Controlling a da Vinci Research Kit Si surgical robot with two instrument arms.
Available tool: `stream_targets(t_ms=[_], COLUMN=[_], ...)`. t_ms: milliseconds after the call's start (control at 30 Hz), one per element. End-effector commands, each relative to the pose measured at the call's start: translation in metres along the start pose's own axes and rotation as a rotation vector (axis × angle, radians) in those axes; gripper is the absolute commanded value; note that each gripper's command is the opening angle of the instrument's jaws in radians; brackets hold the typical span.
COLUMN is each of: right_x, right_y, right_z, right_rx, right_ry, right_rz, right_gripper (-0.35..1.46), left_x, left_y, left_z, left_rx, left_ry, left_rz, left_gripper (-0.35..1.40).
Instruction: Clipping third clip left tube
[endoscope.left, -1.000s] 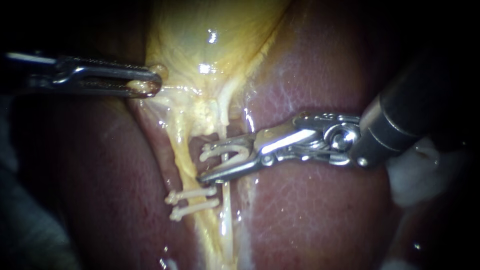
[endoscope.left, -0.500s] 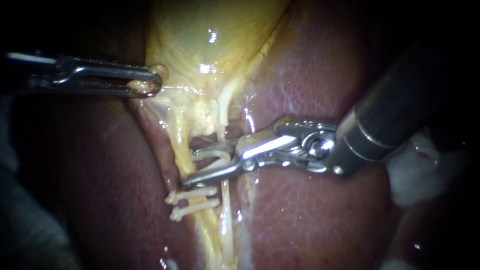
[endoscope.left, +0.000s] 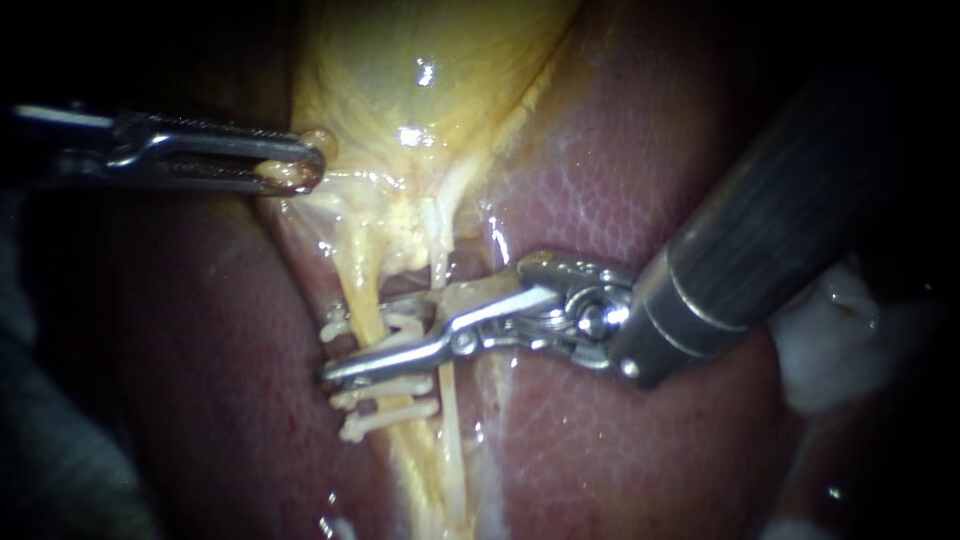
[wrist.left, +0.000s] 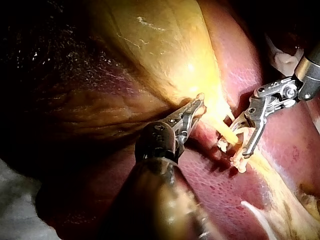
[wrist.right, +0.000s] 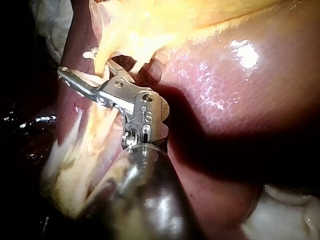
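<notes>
The left instrument (endoscope.left: 300, 165) is reaching in from the left and gripping a fold at the lower edge of the gallbladder (endoscope.left: 420, 70). Its jaws are pressing together on that tissue from both sides and holding it out to the left. The right instrument (endoscope.left: 365, 335) is coming down from the upper right and lying across the liver (endoscope.left: 620, 440). Its jaws are standing a little apart and holding a white clip (endoscope.left: 337, 325) between them, one jaw against each leg. The clip is sitting across the left tube (endoscope.left: 365, 290), the yellow band running down from the gallbladder, with its legs apart and its ends showing on either side of that tube. The lower jaw is passing in front of the left tube and in front of a thin tube (endoscope.left: 447, 420) lying just beside it on the right. Two lower clips (endoscope.left: 385, 400) are sitting crosswise on the left tube just below the jaws, close together. The upper one is nearly touching the lower jaw. A white pad (endoscope.left: 840, 345) is lying at the liver's right edge, partly behind the right instrument's shaft.
</notes>
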Motion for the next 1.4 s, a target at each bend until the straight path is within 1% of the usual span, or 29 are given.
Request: stream_targets(t_ms=[33, 167, 300, 433, 633, 833, 1033, 1167, 1267, 1333, 1400], right_x=[0.0003, 0.0011, 0.0018, 0.0025, 0.0032, 0.0035, 0.0035, 0.0036, 0.0036, 0.0035, 0.0034], right_y=[-0.0004, -0.0014, -0.0022, -0.0026, -0.0027, -0.0028, -0.0029, -0.003, -0.003, -0.0031, -0.0031], right_z=[0.0, 0.0001, 0.0001, 0.0001, -0.0002, -0.0005, -0.0008, -0.001, -0.0011, -0.0012, -0.0014], right_rx=[0.01, 0.023, 0.033, 0.04, 0.045, 0.041, 0.04, 0.038, 0.039, 0.04, 0.04], right_ry=[-0.006, -0.011, -0.006, -0.008, -0.008, -0.004, -0.003, -0.001, -0.001, -0.002, -0.003], right_rz=[0.003, 0.008, 0.013, 0.016, 0.019, 0.021, 0.022, 0.022, 0.023, 0.023, 0.046], right_gripper=[0.46, 0.45, 0.45, 0.44, 0.39, 0.25, 0.0, -0.09, -0.21, -0.35, -0.35], left_x=[0.0, 0.0, 0.0, 0.0, 0.0, 0.0, 0.0, 0.0, 0.0, 0.0, 0.0], left_y=[0.0, 0.0, 0.0, 0.0, 0.0, 0.0, 0.0, 0.0, 0.0, 0.0, 0.0], left_z=[0.0, 0.0, 0.0, 0.0, 0.0, 0.0, 0.0, 0.0, 0.0, 0.0, 0.0], left_rx=[0.0, 0.0, 0.0, 0.0, 0.0, 0.0, 0.0, 0.0, 0.0, 0.0, 0.0], left_ry=[0.0, 0.0, 0.0, 0.0, 0.0, 0.0, 0.0, 0.0, 0.0, 0.0, 0.0], left_rz=[0.0, 0.0, 0.0, 0.0, 0.0, 0.0, 0.0, 0.0, 0.0, 0.0, 0.0], left_gripper=[-0.35, -0.35, -0.35, -0.35, -0.35, -0.35, -0.35, -0.35, -0.35, -0.35, -0.35])
